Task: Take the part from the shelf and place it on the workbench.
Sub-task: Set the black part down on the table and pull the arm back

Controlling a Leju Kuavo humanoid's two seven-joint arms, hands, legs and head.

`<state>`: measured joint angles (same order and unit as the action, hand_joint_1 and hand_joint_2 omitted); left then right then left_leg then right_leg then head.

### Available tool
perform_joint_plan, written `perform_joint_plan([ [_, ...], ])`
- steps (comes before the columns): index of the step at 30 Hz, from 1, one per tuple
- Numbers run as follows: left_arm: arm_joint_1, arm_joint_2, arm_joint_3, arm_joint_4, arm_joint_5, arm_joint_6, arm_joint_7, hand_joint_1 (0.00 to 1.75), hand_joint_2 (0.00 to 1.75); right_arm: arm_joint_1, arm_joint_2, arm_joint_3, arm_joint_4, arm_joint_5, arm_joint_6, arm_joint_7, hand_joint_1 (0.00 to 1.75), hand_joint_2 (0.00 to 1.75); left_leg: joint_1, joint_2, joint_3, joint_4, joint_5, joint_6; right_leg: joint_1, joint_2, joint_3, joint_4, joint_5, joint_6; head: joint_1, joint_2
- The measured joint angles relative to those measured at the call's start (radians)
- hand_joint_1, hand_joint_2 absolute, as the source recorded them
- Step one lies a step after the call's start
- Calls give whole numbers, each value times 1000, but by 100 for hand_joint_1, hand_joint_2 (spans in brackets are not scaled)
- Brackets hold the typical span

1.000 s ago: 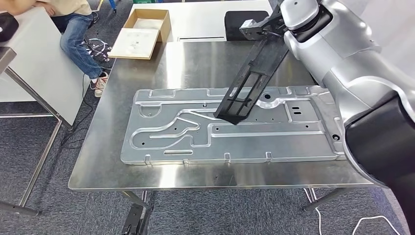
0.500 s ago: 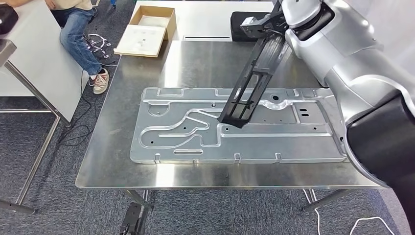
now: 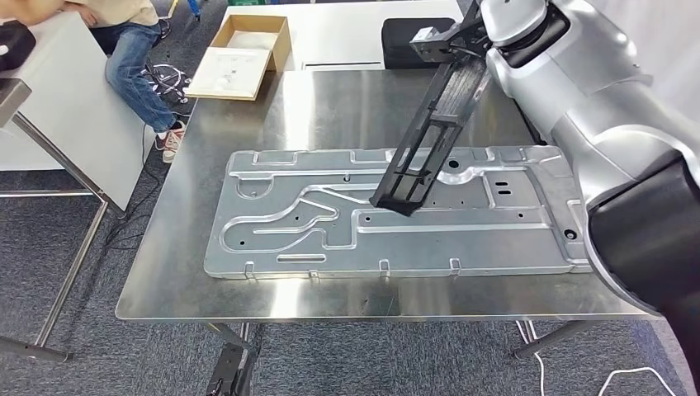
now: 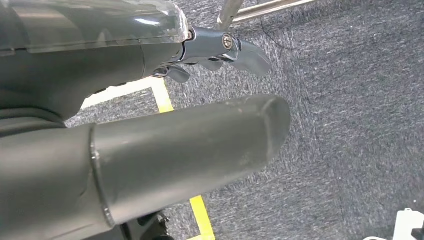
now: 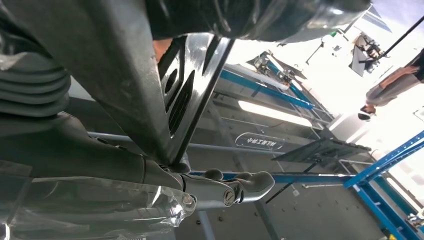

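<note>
Nearest the camera in the head view, the bulky silver right arm (image 3: 603,124) rose along the right side and reached toward the far edge of the steel workbench (image 3: 248,289); below it a wide pressed metal panel (image 3: 289,223) lay flat on the bench top, ribbed with curving channels; the long black part (image 3: 429,136), a slotted frame-like bar, hung steeply tilted above that panel, its lower end close over the panel's middle, though contact could not be told; its upper end ran up into the right hand (image 3: 442,45) at the far side of the bench; the right wrist view showed the part's black bar (image 5: 185,90) passing between the thick thumb above and the darker fingers (image 5: 240,185) below, so the hand gripped the part near its top end; the part therefore extended down and toward the robot from the hand. In the left wrist view the left hand (image 4: 215,50) hung over grey carpet crossed by yellow floor tape (image 4: 165,97), its fingers loosely curled with nothing in them. Farther back, past the bench, an open cardboard box (image 3: 243,54) sat on the left end of a white table (image 3: 347,33), a dark case (image 3: 404,37) lay on that table, and a seated person's jeans and shoe (image 3: 136,82) showed at the far left.
</note>
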<state>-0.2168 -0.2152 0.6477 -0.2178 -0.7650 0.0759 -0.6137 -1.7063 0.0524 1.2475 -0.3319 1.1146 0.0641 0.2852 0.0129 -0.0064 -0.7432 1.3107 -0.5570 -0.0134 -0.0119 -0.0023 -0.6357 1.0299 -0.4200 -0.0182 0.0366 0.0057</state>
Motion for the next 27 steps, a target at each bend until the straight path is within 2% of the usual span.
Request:
perform_joint_plan([
  [1,0,0,0,0,0,0,0,0,0,1,0,-1,0,1,0,0,0,0,0,0,11,-24,24,1,0,1,1,1,-1,0,0,0],
  [3,-1,0,0,0,0,0,0,0,0,1,0,-3,1,2,-1,0,0,0,0,0,71,-153,93,6,0,4,3,5,-4,3,0,0],
  [4,-2,0,0,0,0,0,0,0,0,1,-1,-4,2,2,-1,0,0,0,-2,0,101,-216,116,10,2,6,2,7,-6,6,0,0],
  [5,-2,0,0,0,-1,0,1,0,0,0,-1,-5,2,2,-1,0,0,0,-4,0,119,-256,126,15,3,7,0,9,-6,11,0,0],
  [6,-3,0,-1,0,-2,0,1,0,0,0,-1,-6,3,3,-2,0,0,0,-7,0,126,-272,124,18,4,8,-3,9,-5,15,0,0],
  [9,-4,0,-2,0,-4,0,2,0,0,1,-4,-7,6,3,-3,-1,0,0,-4,1,129,-287,130,32,4,8,-7,11,-9,29,0,0],
  [11,-6,0,-5,0,-6,0,2,0,0,-1,-8,-8,7,3,-3,-1,0,0,1,3,135,-298,135,44,2,8,-34,70,-49,39,1,0],
  [13,-8,0,-6,0,-7,0,2,0,0,-1,-10,-9,8,3,-4,-2,0,0,1,5,136,-299,136,50,-1,7,-93,197,-109,47,1,0],
  [14,-8,0,-6,0,-7,0,2,0,0,1,-11,-9,8,3,-5,-2,0,0,1,6,135,-298,135,50,-3,7,-121,254,-128,51,1,0],
  [15,-8,0,-6,0,-7,0,3,0,0,3,-12,-9,8,3,-5,-2,0,0,1,6,136,-297,134,50,-6,7,-136,281,-128,53,1,0],
  [16,-8,0,-7,0,-8,0,3,0,0,4,-12,-10,8,3,-6,-2,0,0,1,5,136,-295,133,50,-8,6,-132,270,-109,55,1,0],
  [18,-8,0,-8,0,-8,0,3,0,0,2,-13,-12,8,3,-9,-3,0,0,2,2,137,-289,128,44,-13,3,-77,151,-41,56,1,0],
  [20,-9,0,-8,0,-8,0,3,0,0,1,-14,-18,7,3,-18,-4,0,0,-1,0,133,-282,122,35,-11,3,-24,40,-3,51,1,0],
  [21,-9,0,-8,0,-8,0,3,0,0,2,-14,-22,7,3,-23,-5,0,0,-3,-1,131,-280,121,30,-9,3,-15,19,-2,47,0,0],
  [24,-9,0,-8,0,-8,0,4,0,0,4,-14,-33,6,4,-30,-7,0,0,-2,-1,130,-278,117,16,-5,3,-12,12,-2,28,0,0],
  [25,-10,0,-8,0,-8,0,4,0,0,3,-14,-35,6,5,-31,-7,0,0,-1,0,124,-264,105,12,-7,1,-10,9,-1,20,0,0],
  [27,-10,0,-8,0,-8,0,4,0,0,2,-15,-39,5,6,-34,-6,0,0,1,1,87,-176,52,4,-9,-1,-7,5,1,9,0,0],
])
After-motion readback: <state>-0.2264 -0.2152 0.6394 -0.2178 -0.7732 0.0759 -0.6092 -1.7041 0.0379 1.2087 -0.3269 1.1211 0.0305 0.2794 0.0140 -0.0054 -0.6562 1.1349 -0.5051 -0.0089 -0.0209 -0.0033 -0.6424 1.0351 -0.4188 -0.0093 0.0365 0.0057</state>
